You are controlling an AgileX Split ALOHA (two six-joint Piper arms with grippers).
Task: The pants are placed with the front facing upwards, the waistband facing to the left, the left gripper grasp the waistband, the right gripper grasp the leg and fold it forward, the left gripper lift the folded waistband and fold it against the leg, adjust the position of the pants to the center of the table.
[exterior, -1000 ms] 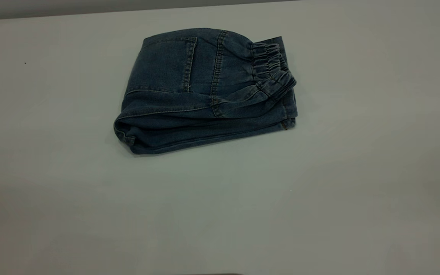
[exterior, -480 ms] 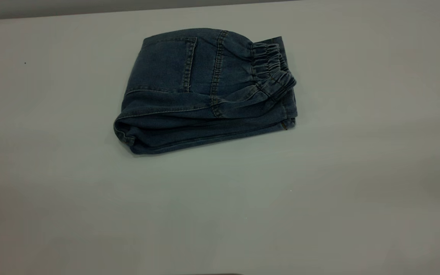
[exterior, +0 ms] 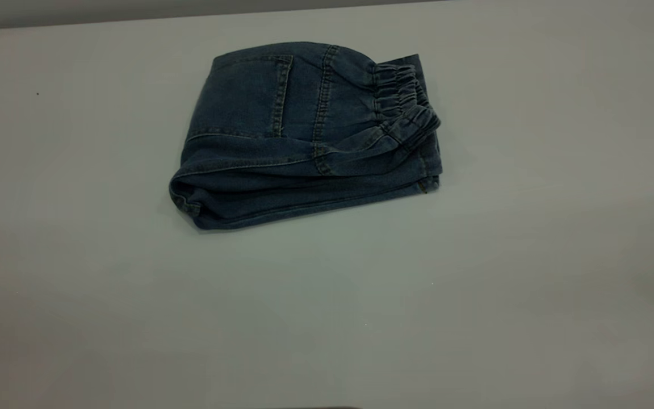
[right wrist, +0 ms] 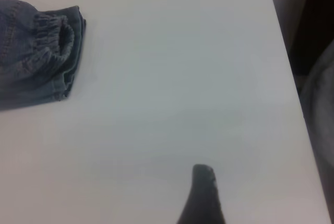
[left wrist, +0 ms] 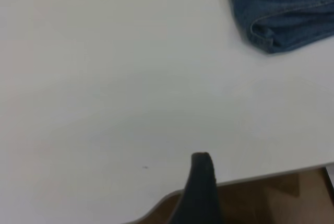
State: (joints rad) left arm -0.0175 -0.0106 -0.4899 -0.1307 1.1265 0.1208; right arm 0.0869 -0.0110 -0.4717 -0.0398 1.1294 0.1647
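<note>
Your pants [exterior: 304, 136] already lie folded into a compact bundle on the counter [exterior: 474, 295], so judge the two folds done and the step in hand as the last one: settling the bundle at the middle of the counter. In the exterior view it sits toward the far edge and a little left of the middle, so it looks as though it needs drawing nearer and slightly right; a push or drag along the surface that keeps the layers stacked should serve better than a lift, which could spill the fold open. The bundle's long axis runs left to right in that view, tilted a little, with the rounded fold at the left near corner and the waistband [exterior: 403, 105] pointing right, its gathered opening facing the right arm's side. Neither arm appears in the exterior view. Each wrist view shows only a single dark fingertip of its own tool, the left tool [left wrist: 201, 192] over the counter edge well apart from the fold end, the right tool [right wrist: 202, 195] well apart from the waistband; you cannot tell whether either stands apart or together, but neither is holding the denim.
</note>
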